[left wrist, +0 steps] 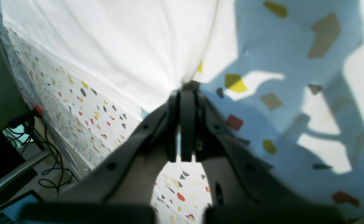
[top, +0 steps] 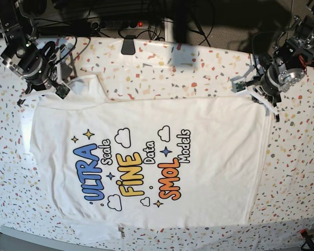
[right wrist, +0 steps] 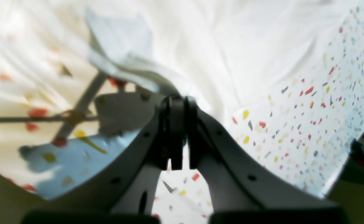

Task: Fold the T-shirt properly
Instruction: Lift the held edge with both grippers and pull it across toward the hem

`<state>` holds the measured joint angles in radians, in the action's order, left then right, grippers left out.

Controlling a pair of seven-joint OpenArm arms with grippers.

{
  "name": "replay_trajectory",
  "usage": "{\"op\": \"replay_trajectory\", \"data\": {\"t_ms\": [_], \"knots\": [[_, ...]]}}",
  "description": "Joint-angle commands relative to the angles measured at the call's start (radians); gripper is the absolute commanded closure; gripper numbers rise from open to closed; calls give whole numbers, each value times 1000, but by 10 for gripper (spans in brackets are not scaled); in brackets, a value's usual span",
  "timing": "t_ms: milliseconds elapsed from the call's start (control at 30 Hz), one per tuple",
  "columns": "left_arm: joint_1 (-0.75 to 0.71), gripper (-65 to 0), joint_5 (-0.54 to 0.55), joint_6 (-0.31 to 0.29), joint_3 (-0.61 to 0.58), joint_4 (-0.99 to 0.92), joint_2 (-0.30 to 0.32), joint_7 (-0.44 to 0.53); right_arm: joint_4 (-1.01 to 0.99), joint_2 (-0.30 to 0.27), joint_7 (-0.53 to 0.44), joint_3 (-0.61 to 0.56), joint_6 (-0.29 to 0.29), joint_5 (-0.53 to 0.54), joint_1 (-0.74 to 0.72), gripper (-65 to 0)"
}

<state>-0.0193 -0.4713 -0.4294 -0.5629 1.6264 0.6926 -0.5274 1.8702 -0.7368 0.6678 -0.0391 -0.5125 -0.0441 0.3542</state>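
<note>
White T-shirt (top: 146, 157) | print up | flat | far edge wrinkled

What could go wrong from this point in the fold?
Both grippers, left and right, pinch only thin bits of the T-shirt's far edge, so cloth may slip out on lifting. The shirt's near edge hangs at the table's front, so dragging it could pull it off.

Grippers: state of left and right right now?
Left gripper: shut on the edge of the white printed cotton T-shirt.
Right gripper: shut on the T-shirt's fabric as well.
</note>
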Motion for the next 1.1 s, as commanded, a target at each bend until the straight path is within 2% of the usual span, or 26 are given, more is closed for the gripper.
{"op": "replay_trajectory", "data": {"t_ms": [0,233,400,533,733,967,1067], "knots": [[6,0,0,-3,5,14,14,0,23,-16,-4,11,6,21,-17,0],[12,0,0,7,5,14,14,0,22,-10,13,11,7,42,-108,0],[28,0,0,118,5,13,14,1,21,-11,14,11,6,45,-185,0],[64,0,9,121,5,13,14,0,2,-8,14,11,6,80,-231,0],[114,0,111,120,5,12,14,1,-94,-4,13,11,8,108,-286,0],[171,0,129,120,5,9,14,0,-166,-3,10,11,8,140,-360,0],[193,0,211,121,5,8,14,-8,-182,-2,11,10,8,194,-394,0]]}}
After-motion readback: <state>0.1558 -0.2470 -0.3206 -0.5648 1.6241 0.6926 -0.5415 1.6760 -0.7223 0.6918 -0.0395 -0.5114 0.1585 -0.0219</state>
